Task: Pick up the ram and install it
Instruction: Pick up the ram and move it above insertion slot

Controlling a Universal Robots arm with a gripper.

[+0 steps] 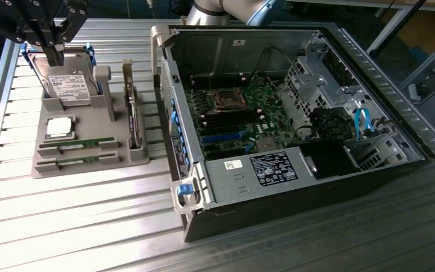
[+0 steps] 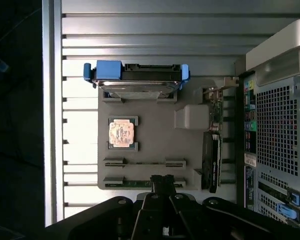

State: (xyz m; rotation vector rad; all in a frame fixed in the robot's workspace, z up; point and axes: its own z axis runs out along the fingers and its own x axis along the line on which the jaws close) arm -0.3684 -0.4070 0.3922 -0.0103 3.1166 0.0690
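Since the gripper (image 1: 51, 48) hangs high over the gray holder (image 1: 89, 129) with its fingers pressed together on nothing, I judge that the pick has not begun. The ram (image 1: 77, 145) stands on its long edge in a slotted cradle at the end of the holder away from the hard drive (image 1: 70, 85). A second stick (image 1: 74, 162) sits in the cradle just beside it. Held edge-up like that, each stick leaves its top edge free for a pinch from above.

From the wrist camera I see the gripper (image 2: 162, 180) lined up over that same end, its tips overlapping the second stick. The processor (image 1: 59, 127) and the dark card (image 1: 133, 113) have their own seats, apart from the ram, so they should not crowd a descent. The computer case (image 1: 293, 187) lies open beside the holder with the motherboard (image 1: 233, 119) facing up, so I judge its memory slots reachable straight down.
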